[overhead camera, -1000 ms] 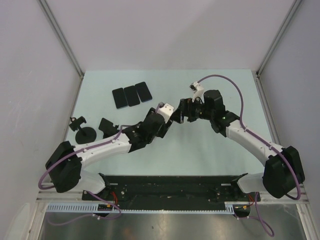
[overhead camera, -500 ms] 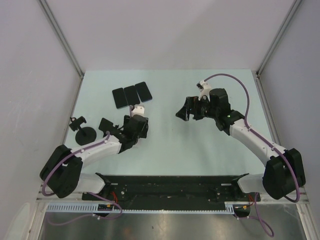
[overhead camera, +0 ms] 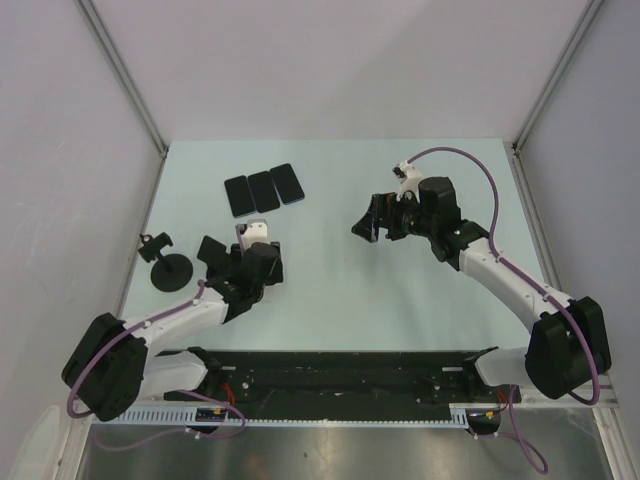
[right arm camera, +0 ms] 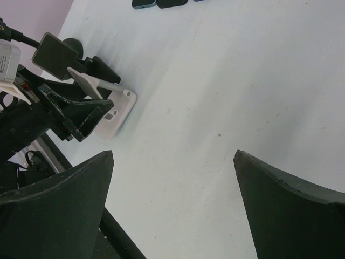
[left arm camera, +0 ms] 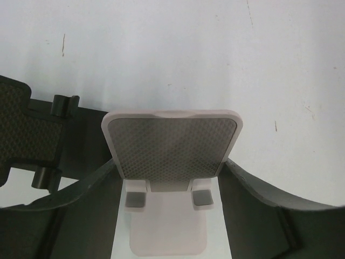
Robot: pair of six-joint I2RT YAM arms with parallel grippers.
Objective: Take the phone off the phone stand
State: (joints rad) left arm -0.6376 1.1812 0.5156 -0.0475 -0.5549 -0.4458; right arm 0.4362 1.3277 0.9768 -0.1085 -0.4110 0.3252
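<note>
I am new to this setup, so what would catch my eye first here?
The left gripper, opening around an empty white phone stand left of centre, stands out first. Then come three dark phones lying side by side at the far left, and the right gripper, open and empty.

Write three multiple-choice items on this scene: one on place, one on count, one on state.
1. The phones lie:
A. in a drawer
B. side by side on the table, far left
C. stacked in a pile at the near edge

2. Phones in view:
A. two
B. three
C. four

3. The pad of the white stand is:
A. bare
B. carrying a phone
C. hidden under a cloth

Key:
1. B, the top view shows them flat in a row on the table.
2. B, three dark slabs can be counted there.
3. A, the left wrist view shows only its grey textured face.
</note>
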